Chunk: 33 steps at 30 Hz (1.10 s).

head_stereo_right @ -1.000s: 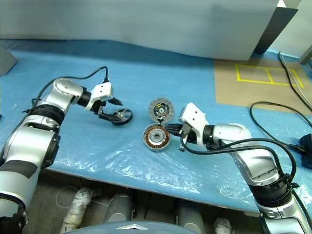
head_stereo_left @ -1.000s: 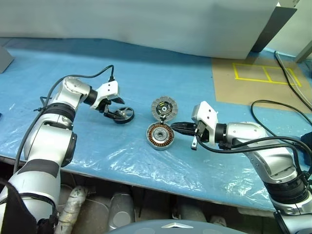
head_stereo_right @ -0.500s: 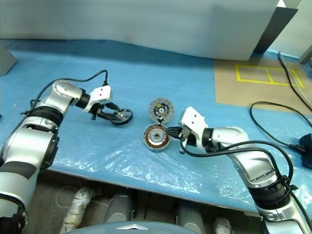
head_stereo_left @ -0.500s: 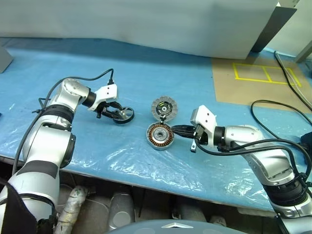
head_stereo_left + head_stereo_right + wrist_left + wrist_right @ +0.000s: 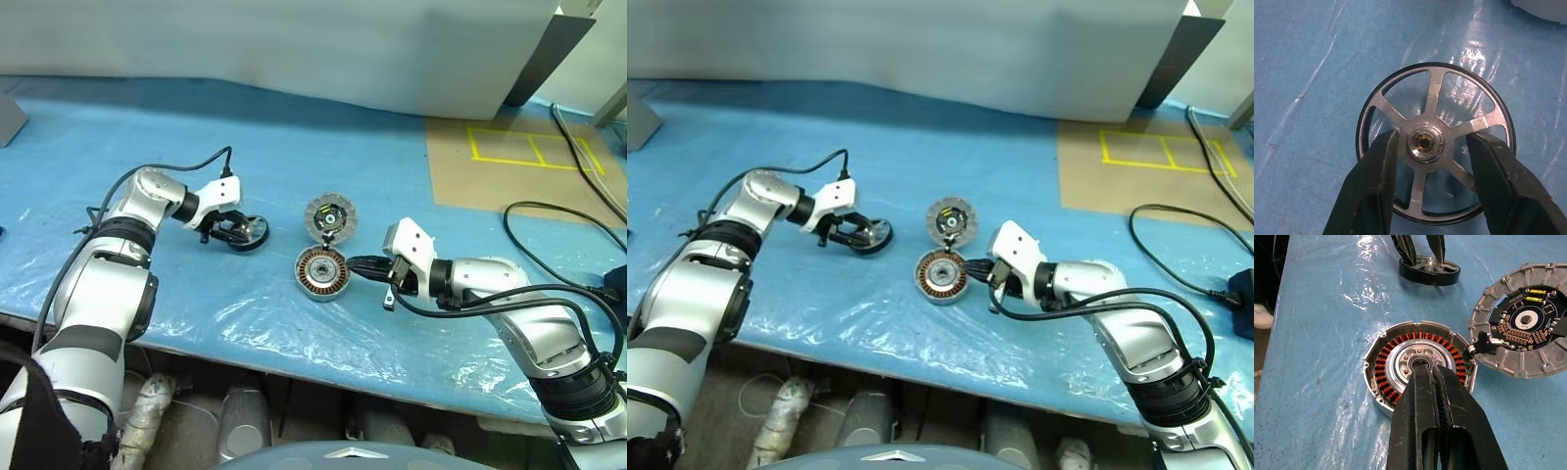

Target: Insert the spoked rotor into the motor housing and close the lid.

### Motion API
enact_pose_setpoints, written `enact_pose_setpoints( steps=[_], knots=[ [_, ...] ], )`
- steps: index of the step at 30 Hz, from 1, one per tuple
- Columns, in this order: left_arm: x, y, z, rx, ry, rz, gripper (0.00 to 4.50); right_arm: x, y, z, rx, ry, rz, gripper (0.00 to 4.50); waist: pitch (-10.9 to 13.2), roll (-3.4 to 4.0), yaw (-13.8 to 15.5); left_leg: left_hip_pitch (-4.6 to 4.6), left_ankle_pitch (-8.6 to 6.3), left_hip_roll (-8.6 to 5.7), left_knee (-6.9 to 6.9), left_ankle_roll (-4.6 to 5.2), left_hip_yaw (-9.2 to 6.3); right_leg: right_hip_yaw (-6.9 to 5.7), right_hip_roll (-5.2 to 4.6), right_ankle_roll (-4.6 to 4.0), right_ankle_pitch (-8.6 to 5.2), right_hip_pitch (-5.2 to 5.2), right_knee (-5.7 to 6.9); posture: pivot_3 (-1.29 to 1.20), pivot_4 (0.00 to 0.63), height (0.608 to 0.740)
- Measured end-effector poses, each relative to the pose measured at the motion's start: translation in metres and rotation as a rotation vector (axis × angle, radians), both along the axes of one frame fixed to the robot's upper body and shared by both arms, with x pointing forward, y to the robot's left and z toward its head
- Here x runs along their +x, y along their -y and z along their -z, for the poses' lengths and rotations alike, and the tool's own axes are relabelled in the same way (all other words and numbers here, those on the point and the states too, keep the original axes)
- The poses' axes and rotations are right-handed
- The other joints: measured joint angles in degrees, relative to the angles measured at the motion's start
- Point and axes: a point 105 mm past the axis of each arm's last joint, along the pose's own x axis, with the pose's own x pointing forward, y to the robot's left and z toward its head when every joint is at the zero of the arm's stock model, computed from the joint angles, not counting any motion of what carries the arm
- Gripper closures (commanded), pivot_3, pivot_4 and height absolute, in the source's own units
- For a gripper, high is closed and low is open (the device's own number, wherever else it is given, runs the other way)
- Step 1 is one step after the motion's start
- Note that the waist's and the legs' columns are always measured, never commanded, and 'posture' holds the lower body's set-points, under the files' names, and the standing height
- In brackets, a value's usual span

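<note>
left claw [image 5: 1430, 147] sitting half-open astride rotor [image 5: 1432, 147] hub | right claw [image 5: 1437, 382] pinched shut, empty, over housing [image 5: 1420, 364] | lid [image 5: 1523, 325] lying at housing's 1 o'clock

Head eyes look down over the table [image 5: 294, 147]; wrist cameras sit close above it.

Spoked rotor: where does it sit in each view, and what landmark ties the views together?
Left eye: spoked rotor left of centre, at the left gripper.
Right eye: same spot.
Left wrist: centre, hub between the fingers.
Right wrist: top edge.
Shared landmark: motor housing, sitting between the rotor and the right gripper in the eye views.
</note>
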Motion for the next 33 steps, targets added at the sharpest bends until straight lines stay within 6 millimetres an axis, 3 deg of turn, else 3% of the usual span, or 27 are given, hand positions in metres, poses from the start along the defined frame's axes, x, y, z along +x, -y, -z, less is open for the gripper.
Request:
enact_pose_setpoints(
  steps=[5, 19, 22, 27, 33],
  knots=[
    [-0.001, 0.0, 0.0, 0.005, 0.01, 0.016, 3.17, 0.0, 0.001, 0.001, -0.003, 0.0, 0.01, 4.5, -0.03, 0.04, 0.1, 0.12, 0.0, -0.02, 0.01, 0.0, 0.0, 0.01, -0.04, -0.19, -0.11, 0.13, -0.01, 0.0, 0.15, 0.74],
    [-0.005, 0.004, -0.005, -0.043, 0.007, 0.057, 3.17, 0.001, 0.002, 0.0, 0.001, 0.0, 0.015, 4.5, -0.02, 0.04, 0.83, 0.11, 0.0, -0.02, 0.0, 0.0, 0.01, 0.04, -0.03, -0.21, -0.13, 0.12, -0.04, 0.0, 0.15, 0.74],
    [-0.009, 0.015, -0.018, -0.112, 0.009, 0.13, 3.17, 0.002, 0.003, -0.005, 0.02, 0.003, 0.017, 4.5, 0.05, -0.04, 0.91, -0.08, 0.0, -0.01, 0.0, 0.0, 0.01, 0.01, -0.03, -0.17, -0.1, -0.06, -0.04, 0.0, 0.15, 0.74],
    [-0.019, 0.04, -0.063, -0.299, 0.093, 0.264, 3.17, 0.005, 0.005, -0.011, 0.031, 0.018, 0.023, 4.5, 0.08, -0.06, 0.99, -0.1, 0.0, 0.0, -0.1, -0.01, 0.01, -0.05, -0.03, -0.14, -0.08, -0.1, -0.03, 0.0, 0.15, 0.74],
    [-0.053, 0.061, -0.063, -0.376, 0.049, 0.388, 3.17, 0.013, 0.011, -0.011, 0.029, 0.01, 0.046, 4.5, 0.14, 0.04, 0.67, -0.16, 0.0, 0.03, -0.17, -0.01, 0.04, -0.03, 0.03, -0.15, -0.09, -0.21, -0.02, 0.0, 0.15, 0.74]
  ],
)
